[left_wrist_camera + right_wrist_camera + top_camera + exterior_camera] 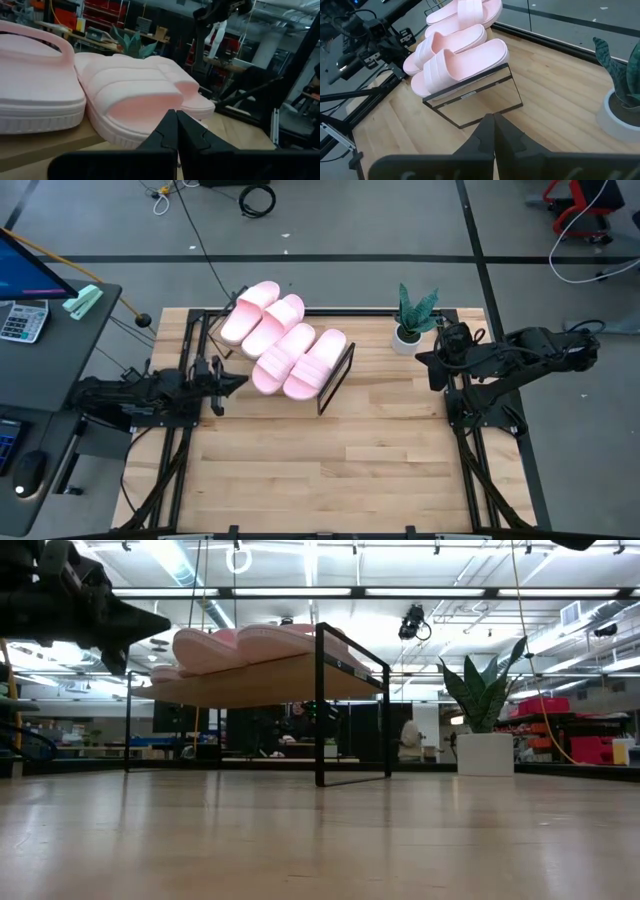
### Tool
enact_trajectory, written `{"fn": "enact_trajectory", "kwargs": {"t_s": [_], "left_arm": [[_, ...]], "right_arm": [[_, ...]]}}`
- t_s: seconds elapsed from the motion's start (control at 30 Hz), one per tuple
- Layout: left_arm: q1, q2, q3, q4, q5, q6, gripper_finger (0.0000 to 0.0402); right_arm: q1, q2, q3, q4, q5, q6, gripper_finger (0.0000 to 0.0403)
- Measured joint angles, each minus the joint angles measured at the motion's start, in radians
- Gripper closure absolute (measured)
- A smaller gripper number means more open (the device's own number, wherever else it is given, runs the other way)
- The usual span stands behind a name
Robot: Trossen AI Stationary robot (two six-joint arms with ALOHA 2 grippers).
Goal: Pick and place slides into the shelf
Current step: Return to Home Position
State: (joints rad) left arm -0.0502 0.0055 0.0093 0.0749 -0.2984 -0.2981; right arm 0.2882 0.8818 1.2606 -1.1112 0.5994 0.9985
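Four pale pink foam slides [283, 352] lie side by side on the shelf [262, 683]. Their soles are smooth ovals, and each wide strap is moulded with shallow ribs. The shelf is a light wooden plank on thin black wire end frames, standing on the far part of the slatted wooden tabletop [330, 470]. The left gripper [176, 115] hangs at the table's left side near the closest slide, its dark fingers pressed together on nothing. The right gripper [493, 117], fingers likewise together, sits at the right edge near a spiky potted plant [412, 320] in a round white pot.
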Motion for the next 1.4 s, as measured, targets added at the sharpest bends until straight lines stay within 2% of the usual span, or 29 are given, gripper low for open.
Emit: {"fn": "enact_trajectory", "kwargs": {"t_s": [0.33,0.63,0.83,1.0,1.1,1.2,1.4], "left_arm": [[0.0,0.001,0.0,-0.022,0.022,0.019,0.0398],[0.0,0.001,0.0,-0.024,0.024,-0.032,0.0391],[0.0,0.001,-0.001,-0.021,0.023,-0.024,0.0383],[0.0,0.001,-0.001,-0.013,0.023,-0.024,0.0377],[0.0,0.001,-0.002,-0.007,0.023,-0.024,0.0378],[0.0,0.001,-0.002,-0.002,0.023,-0.024,0.0383],[0.0,0.001,-0.002,0.003,0.023,-0.024,0.039]], "right_arm": [[0.0,0.0,0.0,0.0,-0.01,0.006,0.0403],[0.006,-0.022,0.0,-0.043,-0.009,-0.013,0.0403],[0.06,-0.073,-0.023,-0.055,0.045,-0.032,0.0403],[0.131,-0.148,-0.117,-0.032,0.109,-0.011,0.0403],[0.171,-0.219,-0.214,0.058,0.131,-0.025,0.0403],[0.188,-0.297,-0.337,0.23,0.123,-0.096,0.0403],[0.14,-0.437,-0.587,0.575,0.053,-0.247,0.0403]]}}
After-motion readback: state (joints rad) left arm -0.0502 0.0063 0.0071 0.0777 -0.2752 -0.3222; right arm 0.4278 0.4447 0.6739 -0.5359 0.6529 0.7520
